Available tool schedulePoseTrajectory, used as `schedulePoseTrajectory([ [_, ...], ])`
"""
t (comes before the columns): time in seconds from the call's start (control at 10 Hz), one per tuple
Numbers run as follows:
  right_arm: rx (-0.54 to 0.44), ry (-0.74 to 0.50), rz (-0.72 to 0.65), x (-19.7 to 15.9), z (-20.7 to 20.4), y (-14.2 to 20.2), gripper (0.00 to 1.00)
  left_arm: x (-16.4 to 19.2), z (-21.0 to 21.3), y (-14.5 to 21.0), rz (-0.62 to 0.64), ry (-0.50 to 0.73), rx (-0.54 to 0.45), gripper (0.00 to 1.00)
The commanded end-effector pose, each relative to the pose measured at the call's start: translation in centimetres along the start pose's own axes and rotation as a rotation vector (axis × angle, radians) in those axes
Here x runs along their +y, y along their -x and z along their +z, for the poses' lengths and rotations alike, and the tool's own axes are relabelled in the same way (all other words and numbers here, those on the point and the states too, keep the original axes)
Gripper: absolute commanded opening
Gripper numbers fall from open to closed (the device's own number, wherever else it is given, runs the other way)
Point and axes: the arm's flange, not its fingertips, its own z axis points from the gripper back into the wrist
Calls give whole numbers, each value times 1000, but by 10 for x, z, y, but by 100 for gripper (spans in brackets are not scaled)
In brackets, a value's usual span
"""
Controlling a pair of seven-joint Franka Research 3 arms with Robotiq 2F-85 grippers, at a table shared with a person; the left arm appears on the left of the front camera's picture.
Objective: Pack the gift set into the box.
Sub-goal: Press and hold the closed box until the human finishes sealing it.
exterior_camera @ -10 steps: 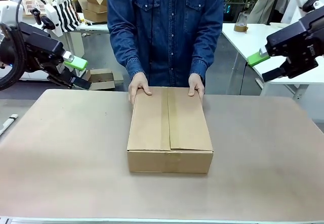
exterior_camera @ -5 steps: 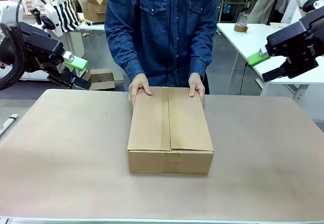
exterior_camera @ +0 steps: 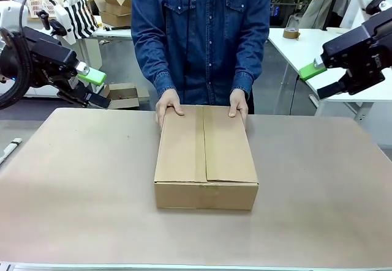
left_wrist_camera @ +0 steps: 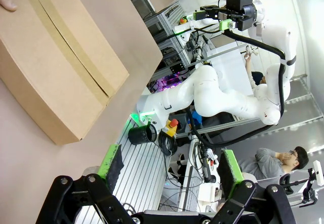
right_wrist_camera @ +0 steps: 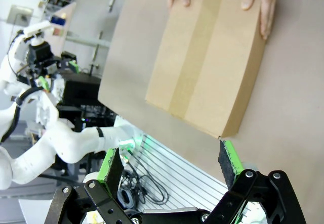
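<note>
The box [exterior_camera: 205,155] is sitting shut in the middle of the desk [exterior_camera: 73,179] with a person's hands [exterior_camera: 168,104] resting on its far edge, while the left gripper [exterior_camera: 95,89] and right gripper [exterior_camera: 321,80] are hovering empty, both spread apart, so reaching for the flaps now is risking striking those hands.

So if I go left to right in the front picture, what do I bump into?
Left gripper → box → right gripper.
</note>
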Motion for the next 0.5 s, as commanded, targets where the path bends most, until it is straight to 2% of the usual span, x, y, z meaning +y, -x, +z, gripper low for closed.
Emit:
schedulePoseTrajectory([
  [0.0, -3, -28, 22, -3, -1, -1, 100, -3, -2, -1, 8, 15, -21, 100],
  [0.4, 0, 0, 0, 0, 0, 0, 100, 0, 0, 0, 0, 0, 0, 100],
])
